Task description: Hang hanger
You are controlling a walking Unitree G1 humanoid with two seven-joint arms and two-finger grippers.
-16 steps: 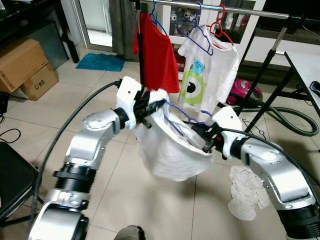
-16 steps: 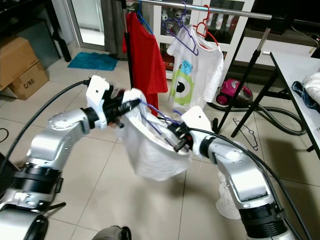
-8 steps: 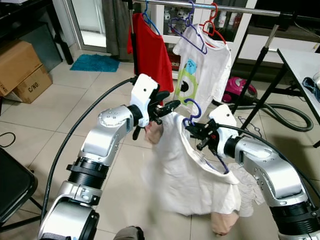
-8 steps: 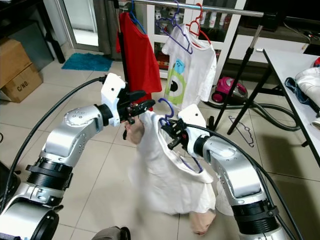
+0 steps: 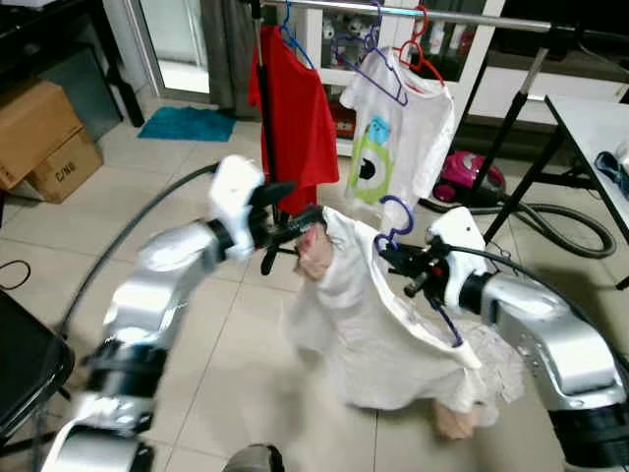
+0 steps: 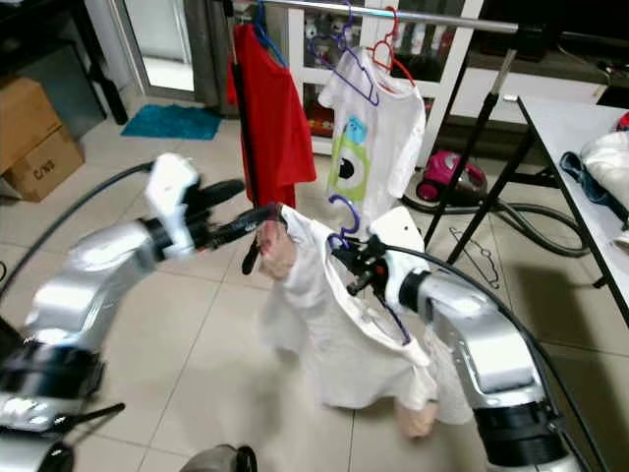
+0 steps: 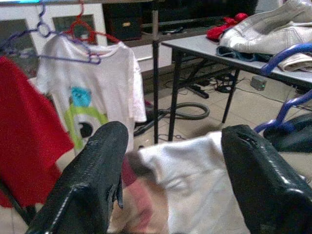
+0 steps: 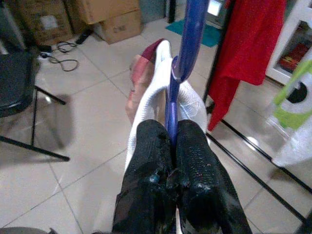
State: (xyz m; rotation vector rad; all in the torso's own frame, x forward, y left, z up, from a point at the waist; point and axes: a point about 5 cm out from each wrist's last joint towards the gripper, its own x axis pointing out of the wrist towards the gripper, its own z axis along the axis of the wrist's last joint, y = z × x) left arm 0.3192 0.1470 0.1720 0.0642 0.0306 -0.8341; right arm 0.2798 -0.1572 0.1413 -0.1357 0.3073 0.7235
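A purple hanger [image 5: 396,212] carries a white shirt [image 5: 378,329] with pink sleeve ends, which droops toward the floor. My right gripper [image 5: 410,272] is shut on the hanger just under its hook; the right wrist view shows the black fingers [image 8: 197,161] pinching the purple neck [image 8: 171,109]. My left gripper [image 5: 305,204] stands open beside the shirt's raised pink sleeve [image 5: 313,256]. In the left wrist view its fingers [image 7: 100,165] are spread wide, with the sleeve just beyond them. The metal clothes rail [image 5: 462,17] runs above and behind.
On the rail hang a red shirt [image 5: 295,98], a white monster tee [image 5: 398,138] and a red hanger [image 5: 425,51]. The rack's black legs [image 5: 511,147] and a pink vacuum [image 5: 462,177] are behind. Cardboard boxes [image 5: 44,128] and a black chair [image 5: 25,364] are left, a table [image 5: 600,113] right.
My left gripper let go of the shirt and is still close to it, open. The shirt dropped open and now hangs from the hanger, which my right gripper holds.
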